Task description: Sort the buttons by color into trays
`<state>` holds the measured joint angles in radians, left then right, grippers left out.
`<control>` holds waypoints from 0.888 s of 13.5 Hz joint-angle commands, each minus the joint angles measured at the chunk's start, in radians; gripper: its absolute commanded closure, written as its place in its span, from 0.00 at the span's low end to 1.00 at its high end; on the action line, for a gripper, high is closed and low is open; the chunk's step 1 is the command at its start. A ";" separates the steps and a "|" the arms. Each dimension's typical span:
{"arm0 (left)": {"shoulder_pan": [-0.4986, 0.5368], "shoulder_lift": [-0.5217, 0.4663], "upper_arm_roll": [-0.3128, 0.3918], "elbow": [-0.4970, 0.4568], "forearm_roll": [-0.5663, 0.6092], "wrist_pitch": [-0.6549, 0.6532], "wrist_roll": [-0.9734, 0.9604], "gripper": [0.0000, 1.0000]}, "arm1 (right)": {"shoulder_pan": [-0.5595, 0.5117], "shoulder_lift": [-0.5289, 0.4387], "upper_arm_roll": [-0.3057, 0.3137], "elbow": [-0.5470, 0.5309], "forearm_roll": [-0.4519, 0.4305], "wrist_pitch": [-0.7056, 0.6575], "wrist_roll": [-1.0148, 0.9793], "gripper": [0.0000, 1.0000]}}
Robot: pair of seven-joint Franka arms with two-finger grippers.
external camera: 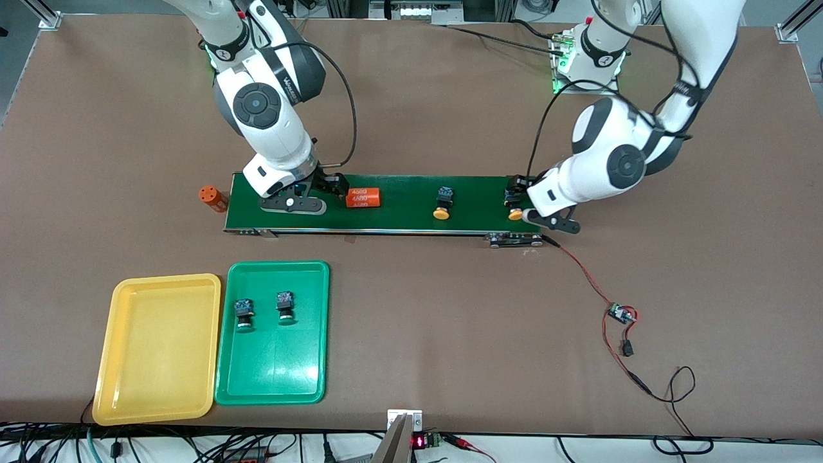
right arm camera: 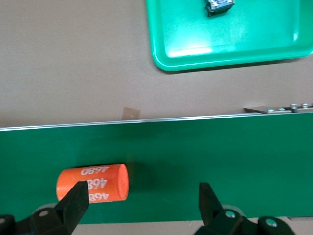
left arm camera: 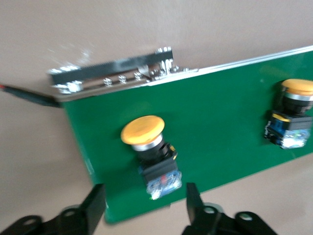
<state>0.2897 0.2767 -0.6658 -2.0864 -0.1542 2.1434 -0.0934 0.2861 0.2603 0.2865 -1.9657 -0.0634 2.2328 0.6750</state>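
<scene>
Two yellow-capped buttons lie on the dark-green belt (external camera: 398,212): one (external camera: 443,204) mid-belt, one (external camera: 514,213) at the left arm's end. In the left wrist view the end button (left arm camera: 146,142) lies just ahead of my open left gripper (left arm camera: 144,196), its blue body reaching between the fingertips; the other button (left arm camera: 292,115) lies farther along. My left gripper (external camera: 519,193) hangs low over that end. Two green-capped buttons (external camera: 244,315) (external camera: 285,307) lie in the green tray (external camera: 270,379). The yellow tray (external camera: 157,347) holds nothing. My right gripper (external camera: 325,186) is open and empty over the belt's other end.
An orange cylinder with white digits (external camera: 363,197) lies on the belt beside one right finger, also in the right wrist view (right arm camera: 93,183). Another orange cylinder (external camera: 212,198) stands on the table off the belt's end. A red-black cable with a small board (external camera: 620,314) runs from the belt.
</scene>
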 commanded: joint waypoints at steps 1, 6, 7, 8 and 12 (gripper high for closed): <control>-0.003 -0.164 0.037 0.066 0.007 -0.187 0.001 0.00 | 0.002 0.000 0.005 0.001 -0.001 0.013 0.020 0.00; -0.234 -0.195 0.409 0.277 0.179 -0.439 0.069 0.00 | 0.002 -0.001 0.005 -0.001 -0.001 0.011 0.020 0.00; -0.260 -0.200 0.469 0.305 0.186 -0.454 0.096 0.00 | 0.002 0.000 0.005 -0.001 -0.001 0.011 0.020 0.00; -0.259 -0.221 0.485 0.325 0.186 -0.467 0.112 0.00 | 0.002 0.000 0.006 -0.001 0.001 0.013 0.020 0.00; -0.295 -0.290 0.612 0.394 0.179 -0.478 0.112 0.00 | 0.002 0.008 0.005 -0.001 0.001 0.007 0.020 0.00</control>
<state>0.0480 0.0135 -0.1349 -1.7277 0.0089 1.6910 0.0027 0.2900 0.2694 0.2867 -1.9650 -0.0634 2.2390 0.6765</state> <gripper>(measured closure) 0.000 0.000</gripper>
